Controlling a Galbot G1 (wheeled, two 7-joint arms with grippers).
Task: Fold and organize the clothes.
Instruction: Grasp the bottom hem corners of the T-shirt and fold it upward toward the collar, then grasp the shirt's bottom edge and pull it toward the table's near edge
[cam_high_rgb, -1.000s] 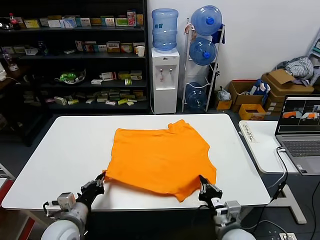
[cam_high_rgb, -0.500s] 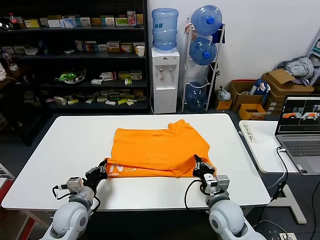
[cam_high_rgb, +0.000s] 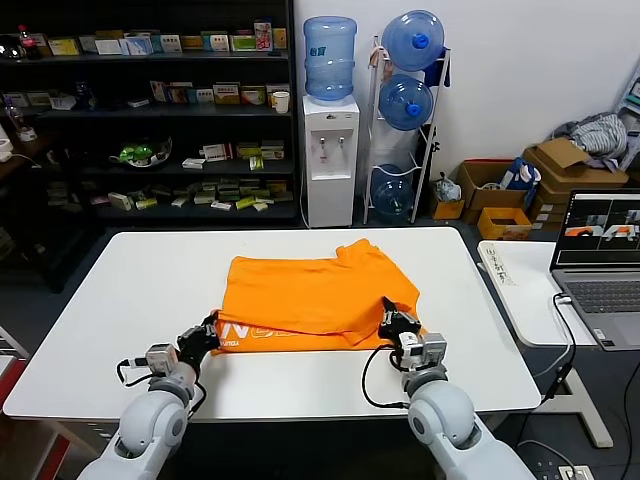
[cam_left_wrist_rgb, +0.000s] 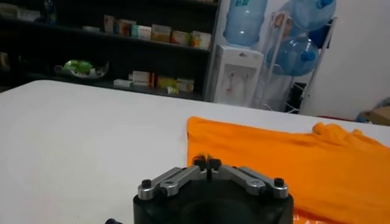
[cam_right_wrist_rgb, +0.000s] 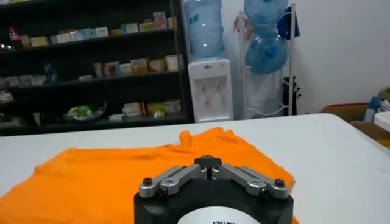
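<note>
Near-side fold is in hand. The left end effector (cam_high_rgb: 208, 331) is seen at the near-left corner of the folded side, the right end effector (cam_high_rgb: 398, 322) at the near-right corner; both are low on the worktop (cam_high_rgb: 120, 300). In the left wrist view the fingers are pinched together on a nub of orange cloth, so the left one is judged clenched on the T-shirt (cam_high_rgb: 320, 295). In the right wrist view the fingers meet at the tips; they are nearly closed, and the head view shows them pinching the cloth.

The T-shirt is spread just ahead of both end effectors, mid-worktop, with the near side turned over onto the body so white lettering (cam_high_rgb: 250, 332) is exposed along the folded strip. A sleeve is bunched at the far-right side, beyond the right end effector.

To do this step well, both corners should be laid level so the fold edge runs straight, and release should be made together with the cloth flat. Withdrawal is best made low and backward so the flap is not dragged. The bunched far edge is likely to need smoothing later.
</note>
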